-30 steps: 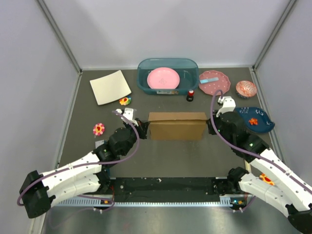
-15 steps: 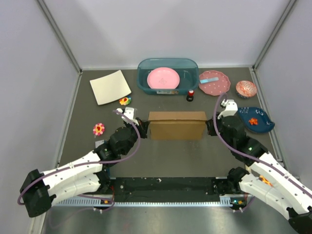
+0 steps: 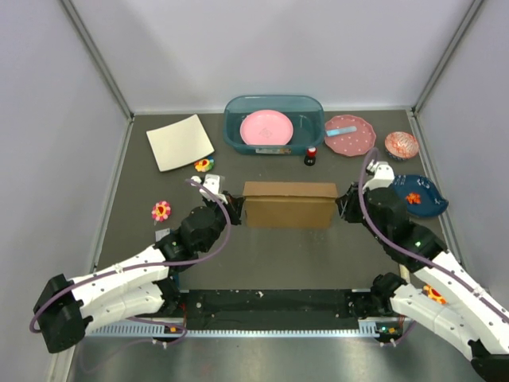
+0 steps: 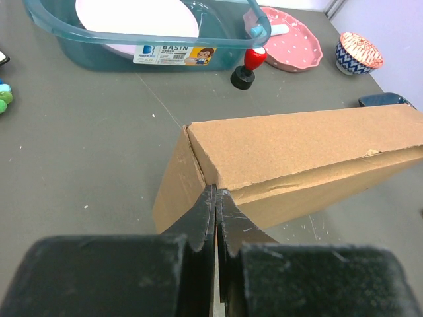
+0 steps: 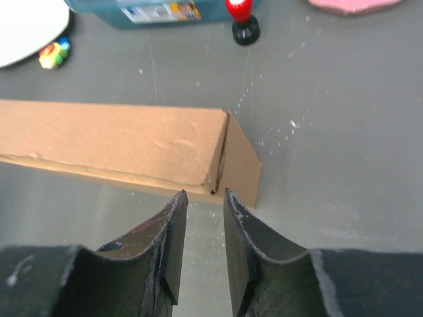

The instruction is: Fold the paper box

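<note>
The paper box [image 3: 288,204] is plain brown cardboard, closed into a long low block in the middle of the table. It also shows in the left wrist view [image 4: 297,158] and the right wrist view [image 5: 112,145]. My left gripper [image 3: 235,208] is shut, and its tips [image 4: 217,191] touch the box's near left corner with nothing held between them. My right gripper [image 3: 343,205] stands just off the box's right end. Its jaws [image 5: 205,193] are a little apart and empty, just short of the near right corner.
A teal basin [image 3: 273,123] holding a pink plate stands behind the box. A red-capped little bottle [image 3: 311,155], a pink dotted plate [image 3: 348,135], a patterned cup [image 3: 401,145] and a blue plate [image 3: 417,195] are on the right. A cream sheet [image 3: 180,142] and two flower toys [image 3: 204,165] [image 3: 161,210] are on the left.
My right arm has shifted only slightly and is still just off the box's end. The left arm and the box have hardly moved.
</note>
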Motion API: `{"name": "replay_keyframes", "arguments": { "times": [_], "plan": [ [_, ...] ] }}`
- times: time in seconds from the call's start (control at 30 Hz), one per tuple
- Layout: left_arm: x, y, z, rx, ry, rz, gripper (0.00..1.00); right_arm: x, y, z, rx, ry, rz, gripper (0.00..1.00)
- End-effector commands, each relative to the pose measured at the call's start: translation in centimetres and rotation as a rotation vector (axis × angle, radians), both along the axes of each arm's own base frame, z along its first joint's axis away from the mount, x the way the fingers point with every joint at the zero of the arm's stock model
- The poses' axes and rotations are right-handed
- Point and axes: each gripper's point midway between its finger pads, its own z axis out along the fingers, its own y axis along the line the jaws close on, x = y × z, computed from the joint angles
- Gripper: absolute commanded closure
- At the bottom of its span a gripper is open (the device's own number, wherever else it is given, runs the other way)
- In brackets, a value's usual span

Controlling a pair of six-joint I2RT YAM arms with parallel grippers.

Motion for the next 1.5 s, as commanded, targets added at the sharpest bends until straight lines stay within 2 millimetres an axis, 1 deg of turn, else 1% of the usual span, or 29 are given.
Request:
{"name": "replay_keyframes", "arguments": {
  "times": [0.0, 0.1, 0.17, 0.2, 0.27, 0.3, 0.43, 0.5, 0.53, 0.57, 0.63, 0.73, 0.97, 1.07, 1.23, 1.27, 1.33, 1.37, 1.4, 1.47],
  "plan": [
    [-2.1, 0.7, -6.3, 0.183, 0.169, -0.057, 1.0, -0.1, -0.3, 6.2, 0.033, -0.114, 0.011, 0.72],
    [-2.0, 0.8, -6.1, 0.185, 0.168, -0.051, 1.0, 0.2, -0.2, 7.8, 0.037, -0.147, 0.01, 0.76],
    [-1.9, 0.9, -5.7, 0.183, 0.164, -0.043, 0.96, 0.7, 0.0, 7.7, 0.02, -0.145, 0.01, 0.77],
    [-2.0, 1.1, -5.6, 0.183, 0.167, -0.043, 0.88, 0.8, 0.2, 7.7, 0.02, -0.143, 0.015, 0.78],
    [-2.1, 1.1, -5.1, 0.174, 0.158, -0.042, 0.81, 1.1, 0.5, 7.1, 0.011, -0.131, 0.017, 0.78],
    [-2.3, 1.4, -4.8, 0.172, 0.156, -0.042, 0.75, 1.2, 0.5, 6.6, 0.008, -0.124, 0.017, 0.79],
    [-2.5, 2.2, -3.8, 0.16, 0.127, -0.029, 0.66, 1.5, 0.8, 6.1, 0.01, -0.122, 0.015, 0.79],
    [-2.6, 2.6, -2.8, 0.144, 0.106, -0.024, 0.64, 1.6, 0.8, 6.0, 0.012, -0.123, 0.013, 0.79],
    [-2.8, 2.9, -2.7, 0.15, 0.107, -0.025, 0.64, 1.6, 0.9, 6.0, 0.012, -0.123, 0.015, 0.79],
    [-3.0, 3.0, -2.0, 0.133, 0.09, -0.029, 0.63, 1.6, 0.9, 6.1, 0.014, -0.126, 0.013, 0.79],
    [-3.0, 3.2, -1.1, 0.118, 0.061, -0.029, 0.61, 1.7, 1.0, 6.1, 0.012, -0.124, 0.017, 0.78],
    [-2.9, 3.5, -0.3, 0.11, 0.033, -0.021, 0.58, 1.8, 1.1, 6.1, 0.016, -0.121, 0.02, 0.78],
    [-2.2, 2.3, 0.2, 0.125, 0.041, -0.033, 0.56, 1.8, 1.3, 5.6, 0.014, -0.114, 0.024, 0.78],
    [-1.9, 2.0, 1.2, 0.107, 0.032, -0.027, 0.55, 1.7, 1.1, 5.9, 0.021, -0.126, 0.021, 0.78],
    [-1.4, 3.1, 3.2, 0.062, -0.004, 0.041, 0.55, 1.6, 1.1, 6.0, 0.02, -0.13, 0.024, 0.78],
    [-1.1, 3.9, 3.7, 0.051, -0.018, 0.092, 0.55, 1.6, 1.1, 5.8, 0.018, -0.126, 0.024, 0.79],
    [-0.5, 4.9, 4.5, 0.021, -0.027, 0.165, 0.56, 1.6, 1.3, 5.6, 0.028, -0.119, 0.027, 0.83],
    [-0.1, 5.7, 4.8, 0.021, -0.032, 0.222, 0.56, 1.5, 1.4, 5.2, 0.03, -0.114, 0.033, 0.89],
    [0.2, 5.9, 5.0, 0.016, -0.035, 0.244, 0.56, 1.5, 1.5, 5.0, 0.035, -0.107, 0.034, 0.93],
    [0.7, 5.6, 5.9, 0.01, -0.042, 0.253, 0.57, 1.5, 1.6, 4.1, 0.031, -0.091, 0.038, 1.0]
  ]
}}
